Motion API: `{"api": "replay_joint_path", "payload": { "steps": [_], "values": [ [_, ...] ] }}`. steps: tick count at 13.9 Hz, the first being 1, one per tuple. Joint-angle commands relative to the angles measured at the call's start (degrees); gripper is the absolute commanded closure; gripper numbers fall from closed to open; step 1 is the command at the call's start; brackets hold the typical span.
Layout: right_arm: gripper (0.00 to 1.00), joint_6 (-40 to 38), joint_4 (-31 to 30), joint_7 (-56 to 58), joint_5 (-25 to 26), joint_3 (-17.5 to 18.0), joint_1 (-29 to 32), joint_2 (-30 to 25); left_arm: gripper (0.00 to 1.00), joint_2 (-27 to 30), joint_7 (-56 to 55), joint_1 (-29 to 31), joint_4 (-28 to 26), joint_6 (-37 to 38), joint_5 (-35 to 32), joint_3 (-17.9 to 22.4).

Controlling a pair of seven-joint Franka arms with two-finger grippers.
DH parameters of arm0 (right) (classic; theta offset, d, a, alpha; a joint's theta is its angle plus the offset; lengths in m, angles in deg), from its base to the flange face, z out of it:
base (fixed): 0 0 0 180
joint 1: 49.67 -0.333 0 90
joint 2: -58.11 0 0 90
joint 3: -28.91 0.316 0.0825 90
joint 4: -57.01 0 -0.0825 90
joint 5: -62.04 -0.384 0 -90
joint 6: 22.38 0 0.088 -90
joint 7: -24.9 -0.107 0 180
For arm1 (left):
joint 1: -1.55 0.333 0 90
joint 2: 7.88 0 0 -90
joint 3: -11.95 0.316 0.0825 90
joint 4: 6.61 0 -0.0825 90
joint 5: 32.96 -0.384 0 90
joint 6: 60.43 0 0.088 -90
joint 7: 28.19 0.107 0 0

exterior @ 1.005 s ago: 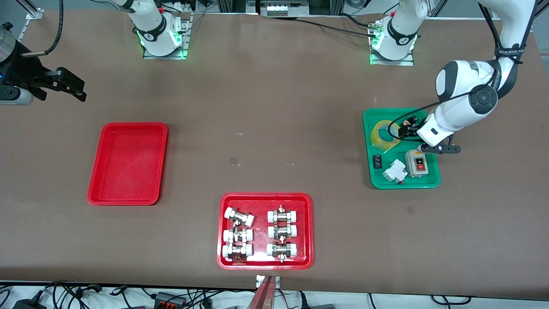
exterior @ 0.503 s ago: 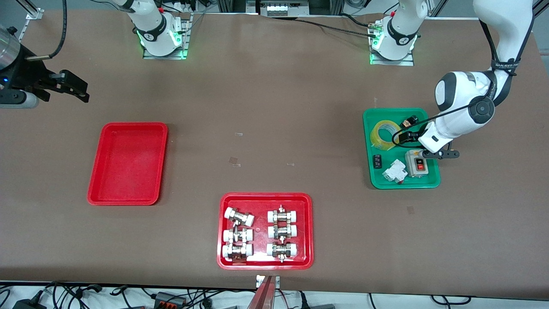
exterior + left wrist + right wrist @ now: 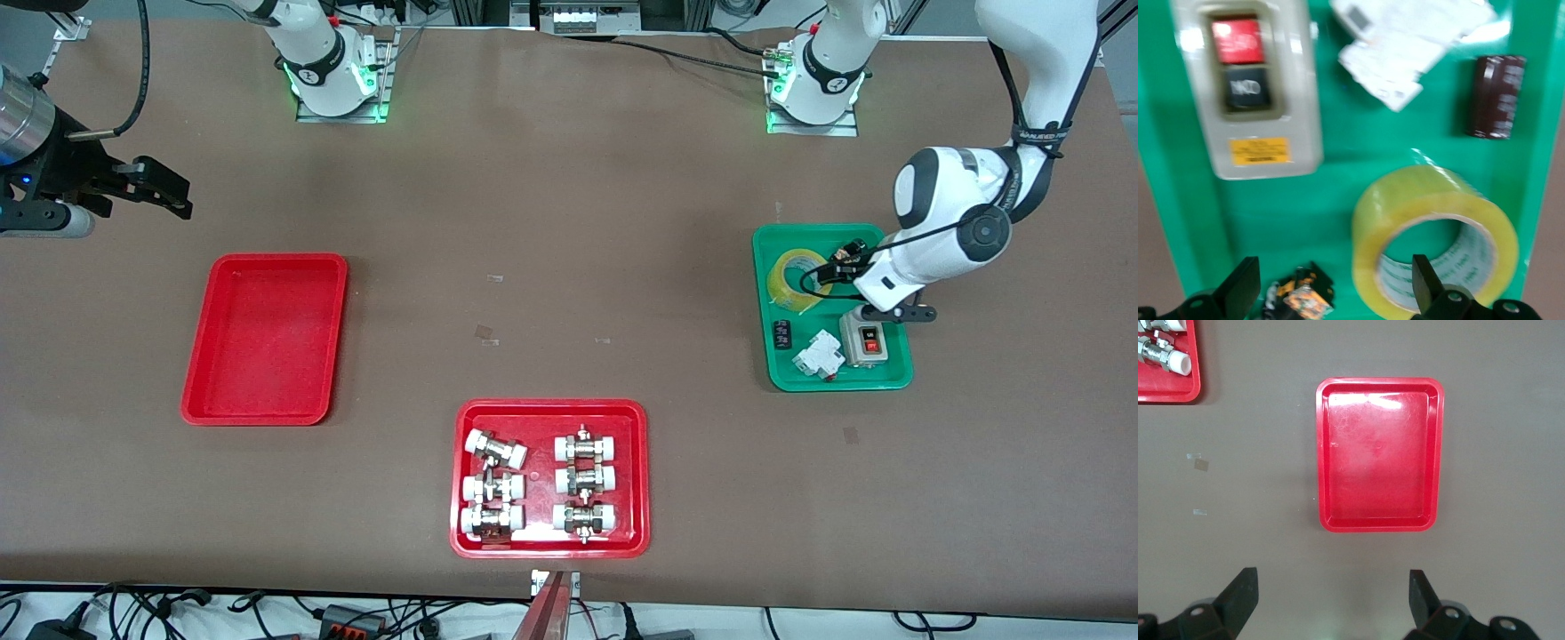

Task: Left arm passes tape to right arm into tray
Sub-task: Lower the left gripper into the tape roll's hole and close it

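Tape (image 3: 1435, 237) sits just under your left gripper (image 3: 1331, 287), off-centre between the spread fingers: one fingertip (image 3: 1423, 277) hangs over the roll's core, the other (image 3: 1245, 283) over bare green tray (image 3: 1178, 220). Jaws are fully wide, holding nothing. Roll lies flat, hole axis up, so you grip across the wall or the whole ring. My read: shift the claw toward the roll before descending, or one finger lands inside the core. Next out from the claw are a small black-orange part (image 3: 1298, 297), then the switch box (image 3: 1248, 87), white breaker (image 3: 1405, 47) and dark cylinder (image 3: 1498, 97), all in the same green tray. Left arm (image 3: 942, 231) is clearly nearer the tape. Farthest: right gripper (image 3: 151, 187), wide open and empty, waits above the table just past the red tray (image 3: 267, 338), which lies empty.
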Motion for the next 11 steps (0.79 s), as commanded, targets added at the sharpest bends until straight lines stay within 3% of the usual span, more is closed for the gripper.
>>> {"api": "replay_joint_path", "payload": {
  "steps": [1,2,11],
  "values": [
    [0.00,-0.11,0.26,0.83,-0.40,0.02,0.09,-0.06,0.00,1.27,-5.14,-0.16,-0.60,1.42,0.21,-3.73],
    [0.00,-0.11,0.26,0.83,-0.40,0.02,0.08,-0.06,0.00,1.18,-6.30,-0.08,-0.60,1.42,0.21,-5.23],
    [0.00,-0.02,0.35,0.65,-0.40,0.02,-0.18,-0.23,0.00,-0.58,-7.18,2.47,-2.70,-0.42,-0.06,-5.24]
  ]
}}
